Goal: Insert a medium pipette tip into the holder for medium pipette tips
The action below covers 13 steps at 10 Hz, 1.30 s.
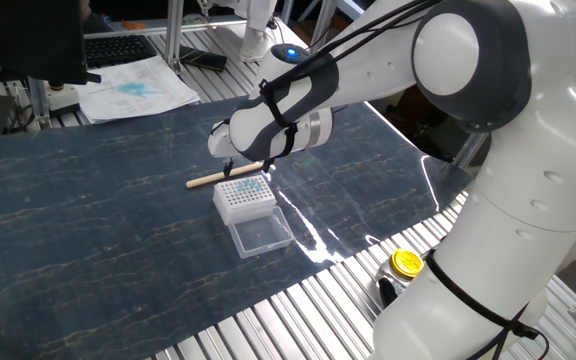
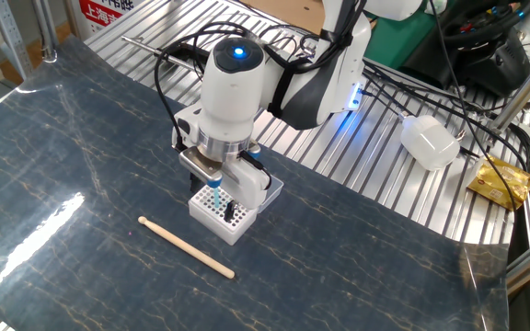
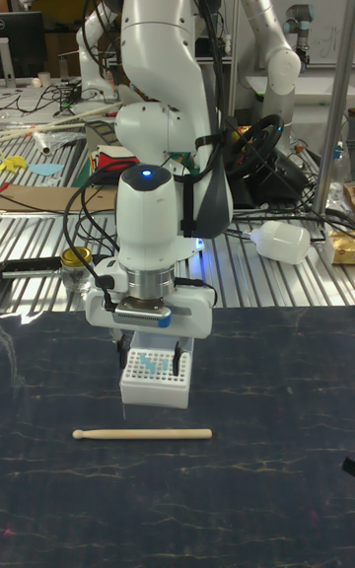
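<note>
The end effector [image 2: 219,201] is seen released above the holder [image 2: 222,215], fingers [image 3: 177,362] spread apart.

Robotics lab (several robot arms [image 3: 258,11])

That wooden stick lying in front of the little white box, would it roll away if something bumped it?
Probably. The wooden stick looks round and lies flat on the smooth mat, so a sideways nudge could roll it. It looks stiff and light, and one end seems thicker, so it might curve.
</note>
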{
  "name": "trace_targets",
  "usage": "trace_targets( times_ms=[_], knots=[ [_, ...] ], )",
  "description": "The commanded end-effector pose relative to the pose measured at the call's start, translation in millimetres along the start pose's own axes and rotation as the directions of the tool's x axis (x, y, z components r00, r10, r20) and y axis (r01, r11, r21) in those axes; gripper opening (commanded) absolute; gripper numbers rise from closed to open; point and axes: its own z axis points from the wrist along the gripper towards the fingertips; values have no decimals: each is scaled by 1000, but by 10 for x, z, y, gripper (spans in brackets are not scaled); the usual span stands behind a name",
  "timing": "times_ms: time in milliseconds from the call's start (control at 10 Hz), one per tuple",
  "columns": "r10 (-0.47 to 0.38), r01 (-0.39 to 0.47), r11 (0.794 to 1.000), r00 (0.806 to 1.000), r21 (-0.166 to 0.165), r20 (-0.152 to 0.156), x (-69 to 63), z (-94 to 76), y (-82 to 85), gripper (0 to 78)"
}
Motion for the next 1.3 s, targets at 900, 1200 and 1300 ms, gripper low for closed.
trace_targets(
  times_ms=[900, 1200, 1300],
  knots=[
    [28, -20, 999, 980, 45, -196, 51, -720, 60, 774],
    [17, -10, 999, 977, 36, -212, 59, -1031, 107, 774],
    [0, 8, 999, 976, 35, -216, 51, -1137, 128, 774]
  ],
)
